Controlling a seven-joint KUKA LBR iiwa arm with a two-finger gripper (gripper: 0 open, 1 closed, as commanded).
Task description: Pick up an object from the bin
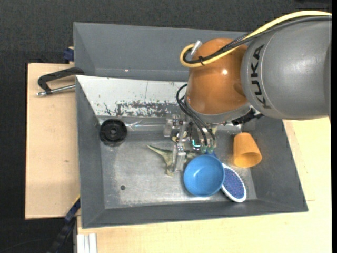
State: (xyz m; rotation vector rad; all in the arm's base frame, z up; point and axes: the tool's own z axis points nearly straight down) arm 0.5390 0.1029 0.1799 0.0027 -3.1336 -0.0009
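Grey bin (131, 186) floor held a black disc (112, 131), orange cup (246, 150), blue bowl (204, 175) and blue oval brush (235, 185), and we saw the gripper (179, 153) low over an olive winged toy (159, 151) mid-bin, its open-or-closed state unreadable, so we judged the pick not yet done, lift remaining.

Grey bin (131, 186), dark-flecked along its back wall — inside, a bright blue bowl (203, 176), an orange cup (246, 150), a black wheel (112, 131), an olive-green toy (167, 157), a white-rimmed, blue speckled brush (234, 184).

"KUKA" lettering on grey arm (295, 67), seemingly complete.
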